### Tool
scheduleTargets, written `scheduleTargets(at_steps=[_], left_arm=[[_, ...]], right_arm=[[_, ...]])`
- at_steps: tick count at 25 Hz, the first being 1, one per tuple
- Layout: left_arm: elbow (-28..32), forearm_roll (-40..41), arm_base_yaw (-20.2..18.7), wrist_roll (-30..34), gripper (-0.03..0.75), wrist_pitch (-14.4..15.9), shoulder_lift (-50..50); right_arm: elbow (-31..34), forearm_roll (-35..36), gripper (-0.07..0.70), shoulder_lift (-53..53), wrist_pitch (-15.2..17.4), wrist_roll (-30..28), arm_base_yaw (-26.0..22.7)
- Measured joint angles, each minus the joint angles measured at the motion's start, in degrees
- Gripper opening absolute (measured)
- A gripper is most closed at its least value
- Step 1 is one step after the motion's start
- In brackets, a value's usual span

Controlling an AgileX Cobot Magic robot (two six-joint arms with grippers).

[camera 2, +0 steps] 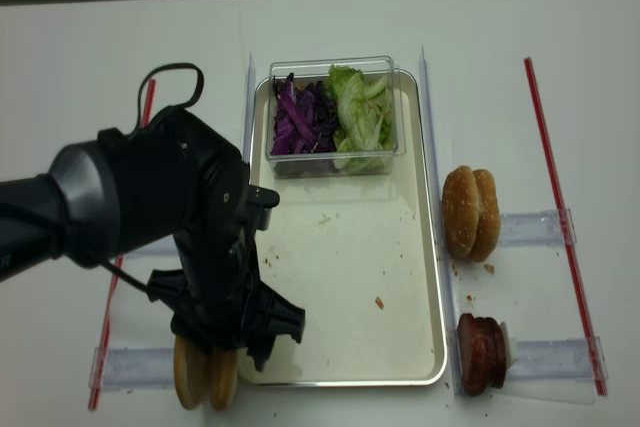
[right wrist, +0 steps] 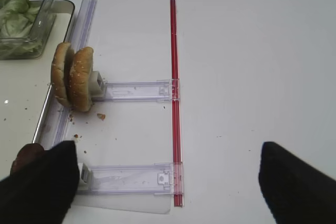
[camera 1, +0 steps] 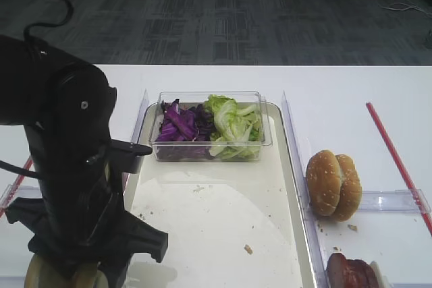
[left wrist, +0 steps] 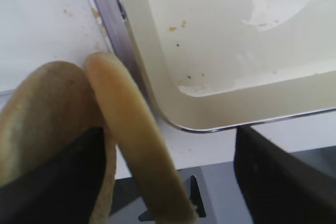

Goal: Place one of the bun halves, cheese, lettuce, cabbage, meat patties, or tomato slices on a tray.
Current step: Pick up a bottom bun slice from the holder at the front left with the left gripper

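Two bun halves (left wrist: 79, 145) stood on edge just left of the tray (left wrist: 210, 108), the left gripper's (left wrist: 163, 182) jaws straddling the flat one without yet pinching, while the right gripper's (right wrist: 163, 182) jaws gaped empty.

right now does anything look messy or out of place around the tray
Only crumbs: a few lie scattered on the tray floor and on the table beside the sesame bun halves. The tub of cabbage and lettuce sits square.
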Motion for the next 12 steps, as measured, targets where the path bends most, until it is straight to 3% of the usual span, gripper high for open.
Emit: scheduleTargets(at_steps=[7, 12], left_arm=[[0.0, 3.76, 0.0, -2.12, 0.204, 3.7, 0.08], [0.0, 5.15, 0.0, -3.19, 0.128, 5.35, 0.08]], right_arm=[[0.0, 0.0, 0.693, 0.0, 0.0, 0.0, 0.0], [0.0, 0.0, 0.693, 0.0, 0.0, 0.0, 0.0]])
